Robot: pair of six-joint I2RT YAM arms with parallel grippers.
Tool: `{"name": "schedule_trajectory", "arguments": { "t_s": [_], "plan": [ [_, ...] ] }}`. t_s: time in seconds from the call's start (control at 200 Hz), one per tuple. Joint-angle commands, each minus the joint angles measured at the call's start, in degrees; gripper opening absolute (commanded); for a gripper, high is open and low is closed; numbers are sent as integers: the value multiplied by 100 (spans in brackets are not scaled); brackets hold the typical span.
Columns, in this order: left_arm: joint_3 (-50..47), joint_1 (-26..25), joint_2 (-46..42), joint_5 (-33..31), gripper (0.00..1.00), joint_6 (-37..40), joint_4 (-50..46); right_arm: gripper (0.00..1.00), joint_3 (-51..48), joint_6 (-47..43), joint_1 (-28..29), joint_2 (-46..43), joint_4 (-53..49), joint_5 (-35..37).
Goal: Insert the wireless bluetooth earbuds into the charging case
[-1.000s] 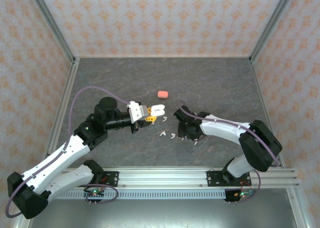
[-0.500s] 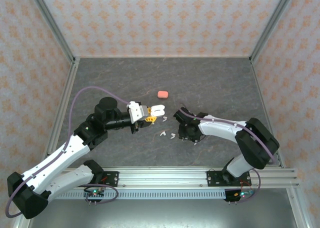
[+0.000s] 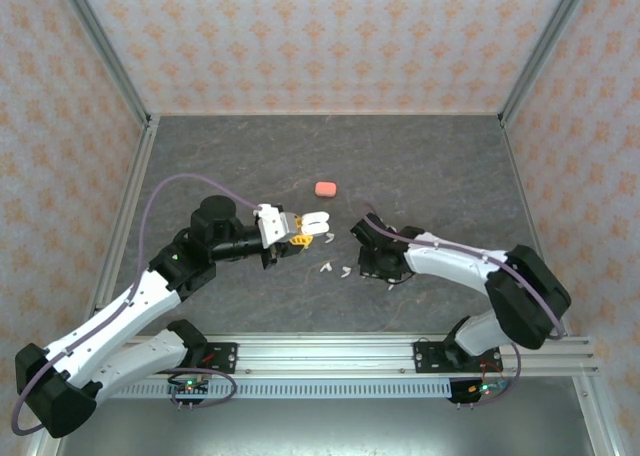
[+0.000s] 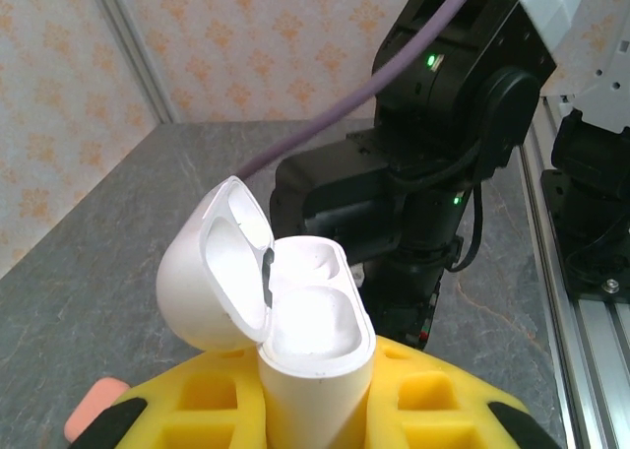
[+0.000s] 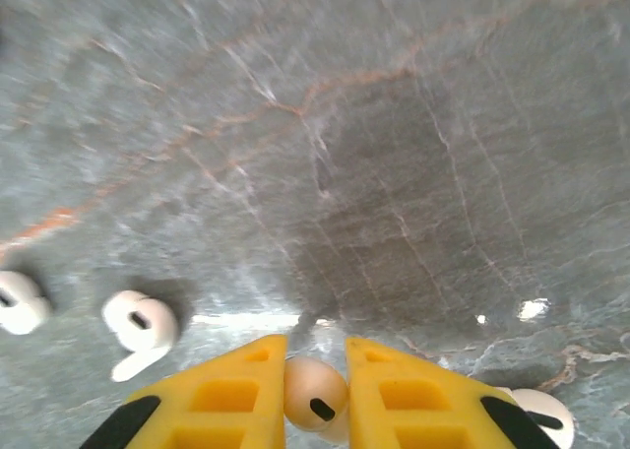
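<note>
**Left jaws:** pinching the lower body of a white charging case (image 4: 315, 336) between two yellow fingers (image 4: 433, 410). The case stands upright at the bottom centre of the left wrist view. Its lid (image 4: 219, 272) is swung open to the left. In the top view the case sits near the centre of the frame, held just off the end of the left arm.

**Right jaws:** pressed together on a held earbud (image 5: 315, 388). The held earbud is white and sits pinched between the yellow tips at the bottom centre of the right wrist view, low over the table (image 3: 450, 166). Whether it touches the surface cannot be told.

**Other earbuds on the table, right wrist view:**
- A loose earbud (image 5: 138, 326) lies at lower left, stem pointing down-left.
- An edge earbud (image 5: 18, 304) is cut off by the left border.
- A corner earbud (image 5: 543, 410) shows at lower right, partly behind a fingertip.

**Top view:** small white scattered earbuds (image 3: 326, 267) lie below centre, between the two arm ends.

**Other item:** a pink case (image 3: 326, 188) lies shut on the table above centre, well apart from both arms.
</note>
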Motion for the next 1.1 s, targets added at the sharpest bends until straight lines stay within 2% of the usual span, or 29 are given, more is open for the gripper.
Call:
{"name": "schedule_trajectory", "arguments": {
  "t_s": [0.0,0.205,0.34,0.465,0.586,0.716,0.916,1.096],
  "plan": [
    [-101,-46,-17,-229,0,-142,382,18,47,-241,22,-563,31,447],
    [-326,-48,97,-248,0,-593,1037,18,213,-805,26,-1757,341,855],
    [-446,-39,192,-254,0,-864,1489,18,439,-1293,26,-2433,730,662],
    [-532,-35,297,-269,0,-1104,1855,18,835,-1679,39,-2684,789,396],
    [-633,-9,418,-245,0,-1425,2318,17,1330,-1977,166,-2596,772,188],
    [-660,8,605,-197,0,-1622,2646,17,2015,-2423,609,-2261,577,311],
    [-633,79,801,-11,0,-1685,2754,17,2862,-3006,1202,-1613,266,585],
    [-635,130,810,34,0,-1678,2701,17,3199,-3266,1362,-1165,99,613]
  ]
}}
